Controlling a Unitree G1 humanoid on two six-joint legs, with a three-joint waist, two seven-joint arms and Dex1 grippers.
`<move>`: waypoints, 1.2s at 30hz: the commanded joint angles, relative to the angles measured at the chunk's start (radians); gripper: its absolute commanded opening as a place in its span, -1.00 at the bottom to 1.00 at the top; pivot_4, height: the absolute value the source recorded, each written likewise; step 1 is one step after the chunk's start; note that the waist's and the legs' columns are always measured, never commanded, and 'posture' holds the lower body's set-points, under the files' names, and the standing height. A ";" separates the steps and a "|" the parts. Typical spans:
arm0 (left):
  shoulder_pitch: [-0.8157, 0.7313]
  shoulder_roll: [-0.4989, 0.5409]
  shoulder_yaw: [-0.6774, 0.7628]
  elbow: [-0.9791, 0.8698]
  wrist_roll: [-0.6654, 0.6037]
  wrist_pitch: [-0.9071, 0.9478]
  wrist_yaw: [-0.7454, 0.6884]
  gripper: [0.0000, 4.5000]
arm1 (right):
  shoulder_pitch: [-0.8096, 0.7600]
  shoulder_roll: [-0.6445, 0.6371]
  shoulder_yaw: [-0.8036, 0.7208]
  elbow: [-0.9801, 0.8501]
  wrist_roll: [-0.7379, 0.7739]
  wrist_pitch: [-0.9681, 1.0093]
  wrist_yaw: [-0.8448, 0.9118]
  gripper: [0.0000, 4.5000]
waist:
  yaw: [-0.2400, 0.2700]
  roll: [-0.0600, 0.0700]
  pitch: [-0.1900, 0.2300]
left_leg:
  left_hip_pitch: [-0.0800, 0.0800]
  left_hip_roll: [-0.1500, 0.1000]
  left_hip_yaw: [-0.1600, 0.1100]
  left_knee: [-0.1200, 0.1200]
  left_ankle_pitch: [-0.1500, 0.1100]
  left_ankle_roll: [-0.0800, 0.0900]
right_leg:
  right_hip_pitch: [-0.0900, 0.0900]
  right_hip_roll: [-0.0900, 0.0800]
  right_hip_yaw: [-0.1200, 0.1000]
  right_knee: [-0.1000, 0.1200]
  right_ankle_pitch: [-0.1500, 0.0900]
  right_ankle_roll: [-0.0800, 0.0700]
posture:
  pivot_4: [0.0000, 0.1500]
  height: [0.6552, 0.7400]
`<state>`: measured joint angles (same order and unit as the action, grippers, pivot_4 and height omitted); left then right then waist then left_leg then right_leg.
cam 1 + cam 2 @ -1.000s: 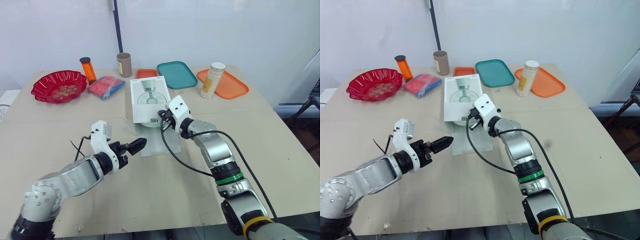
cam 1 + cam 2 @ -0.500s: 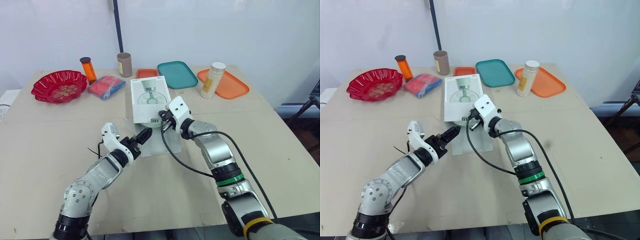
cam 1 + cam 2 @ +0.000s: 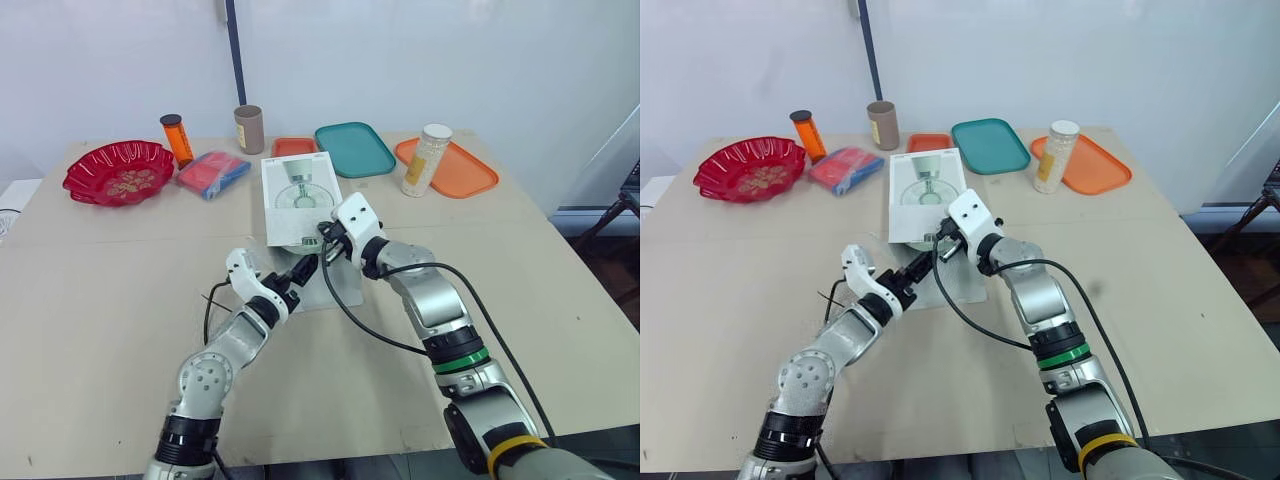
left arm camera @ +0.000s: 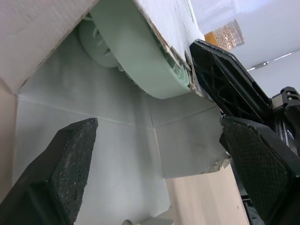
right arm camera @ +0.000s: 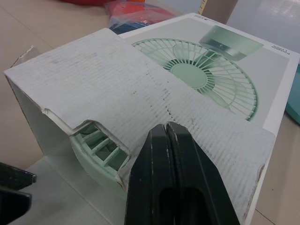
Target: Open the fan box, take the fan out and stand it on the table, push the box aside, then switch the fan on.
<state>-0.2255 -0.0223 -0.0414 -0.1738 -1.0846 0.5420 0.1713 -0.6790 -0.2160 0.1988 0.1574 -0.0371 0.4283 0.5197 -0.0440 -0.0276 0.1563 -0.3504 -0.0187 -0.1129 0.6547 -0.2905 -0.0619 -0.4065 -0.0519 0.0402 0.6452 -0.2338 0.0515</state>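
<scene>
Two eye views first: fan box (image 3: 300,190) flat on the table (image 3: 100,300), printed face up, near end open with its flap (image 3: 338,285) spread on the tabletop. Right gripper (image 3: 322,238) down on the near edge of the top panel, left gripper (image 3: 303,268) at the mouth, just beside it. Left wrist view next: own fingers well apart, holding nothing, aimed over the flap at the pale green fan (image 4: 136,61) lodged inside under the torn cardboard edge, with the right gripper's black finger close above one of them. Right wrist view last: fingers pressed together with no gap, nothing between them, tips resting on the top panel just above the fan's rim, visible below the torn edge. Likely troubles, judged from this — crowding at the mouth, hence a knock between the two grippers during the reach; a shallow grab on the curved rim, apt to slip; tight cardboard dragging the whole box forward with the fan, given any easing of the hold-down pressure; too much pressure, pinching the fan in place and ripping the tear wider.
</scene>
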 commanded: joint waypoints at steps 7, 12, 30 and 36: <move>-0.059 -0.100 0.075 0.060 0.087 -0.069 -0.080 0.98 | 0.027 -0.002 0.030 0.019 -0.011 0.042 0.009 -1.00 | 0.000 0.000 0.000 | 0.000 0.000 0.000 0.000 0.000 0.000 | 0.000 0.000 0.000 0.000 0.000 0.000 | 1.00 1.00; -0.083 -0.130 0.079 0.107 0.117 -0.070 -0.107 0.98 | 0.028 -0.004 0.030 0.013 -0.012 0.048 0.008 -1.00 | 0.000 0.000 0.000 | 0.000 0.000 0.000 0.000 0.000 0.000 | 0.000 0.000 0.000 0.000 0.000 0.001 | 1.00 1.00; -0.132 -0.217 0.095 0.213 0.158 -0.084 -0.120 0.98 | 0.028 -0.007 0.032 -0.001 -0.015 0.063 0.014 -1.00 | 0.000 0.000 0.000 | -0.001 0.000 0.000 0.000 0.000 0.000 | 0.000 0.000 0.000 0.000 0.000 0.001 | 1.00 1.00; -0.108 -0.221 0.094 0.196 0.162 -0.073 -0.113 0.98 | 0.024 -0.003 0.032 0.003 -0.015 0.063 0.013 -1.00 | 0.000 0.000 0.000 | -0.001 0.000 -0.001 0.000 0.000 0.000 | 0.000 0.000 0.000 0.000 0.000 0.001 | 1.00 1.00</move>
<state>-0.3769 -0.1573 0.0571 0.0534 -0.9222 0.4772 0.0606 -0.6755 -0.2190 0.1987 0.1319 -0.0442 0.4596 0.5206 -0.0443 -0.0275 0.1564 -0.3512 -0.0188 -0.1135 0.6547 -0.2906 -0.0618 -0.4067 -0.0520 0.0400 0.6449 -0.2342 0.0525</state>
